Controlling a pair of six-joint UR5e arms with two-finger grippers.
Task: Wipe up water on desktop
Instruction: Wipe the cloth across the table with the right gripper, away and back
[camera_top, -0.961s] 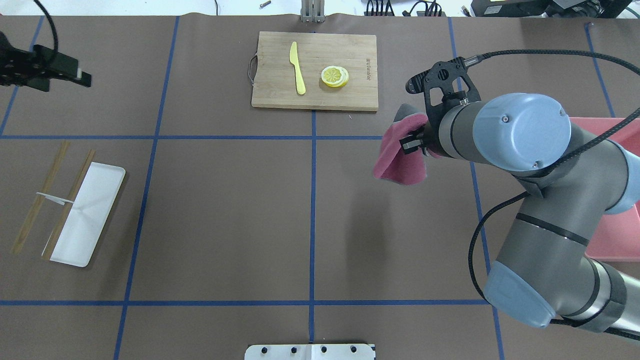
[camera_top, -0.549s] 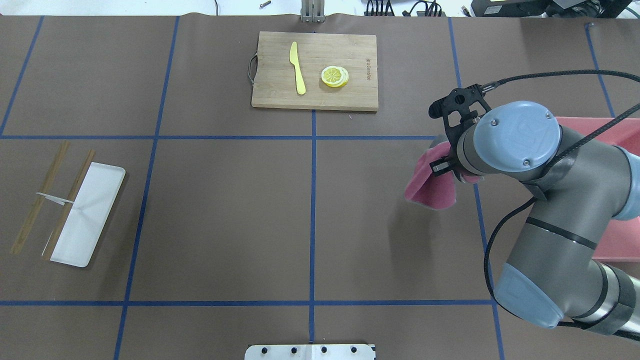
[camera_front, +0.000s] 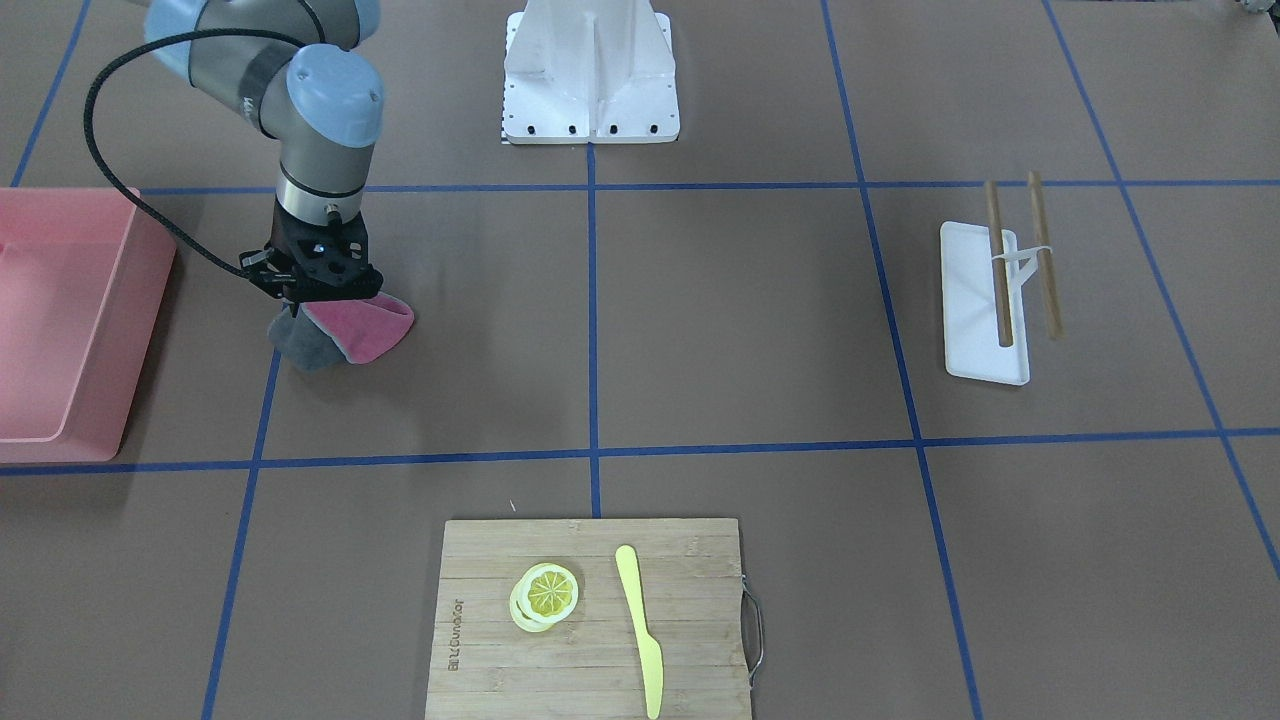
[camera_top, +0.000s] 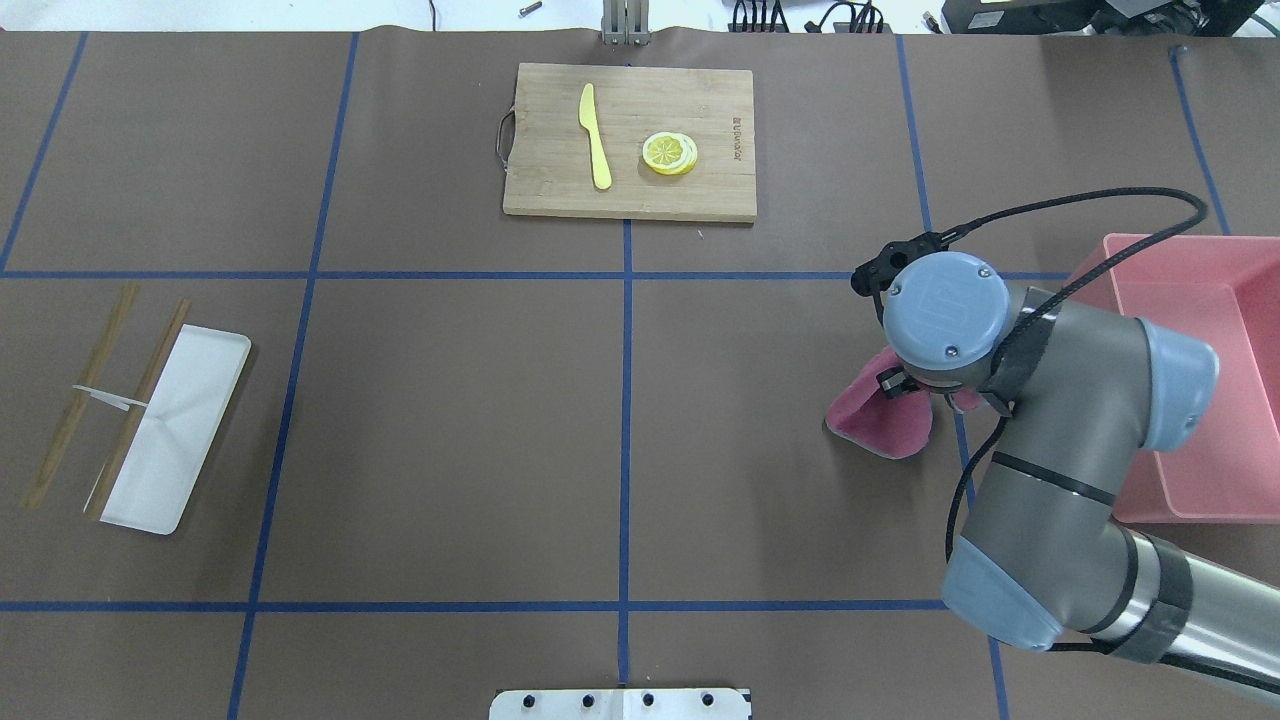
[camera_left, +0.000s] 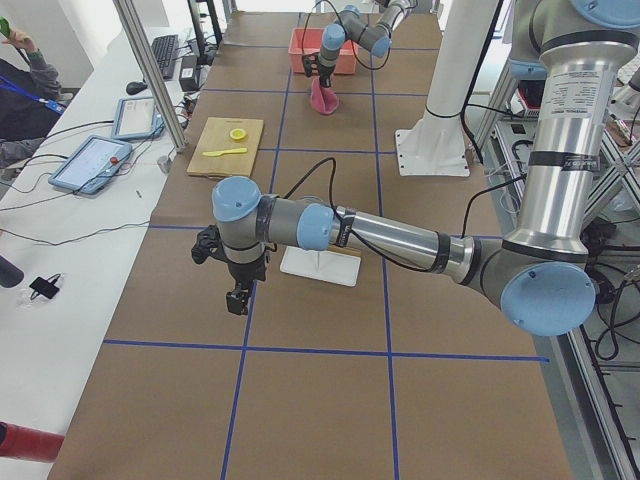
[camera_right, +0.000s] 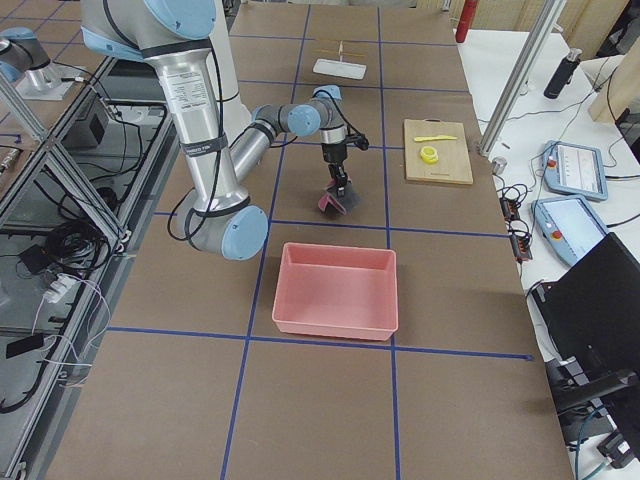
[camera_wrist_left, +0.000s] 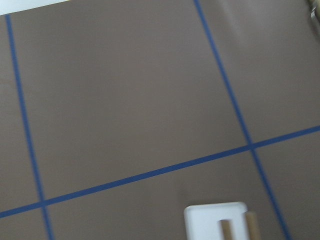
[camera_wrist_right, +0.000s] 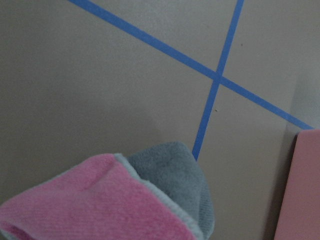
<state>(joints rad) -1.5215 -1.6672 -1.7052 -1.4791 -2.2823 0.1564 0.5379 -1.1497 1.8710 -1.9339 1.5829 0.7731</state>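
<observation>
The desktop (camera_top: 450, 430) is a brown surface with blue tape lines; I see no water on it. My right gripper (camera_front: 316, 296) points down and is shut on a pink and grey cloth (camera_front: 362, 328), which hangs with its lower edge at the desktop by a blue line. The cloth also shows in the overhead view (camera_top: 885, 428) under my right wrist, in the right wrist view (camera_wrist_right: 125, 200) and in the exterior right view (camera_right: 333, 203). My left gripper (camera_left: 235, 298) shows only in the exterior left view, above the desktop near the white rack; I cannot tell its state.
A pink bin (camera_top: 1200, 400) stands right of the cloth. A bamboo cutting board (camera_top: 540, 190) with a yellow knife (camera_top: 597, 135) and lemon slices (camera_top: 670, 153) lies at the far middle. A white rack (camera_top: 170, 430) with two wooden bars lies at the left.
My right arm has carried the cloth to the right and nearer the robot, down toward the desktop. My left gripper has left the overhead view.
</observation>
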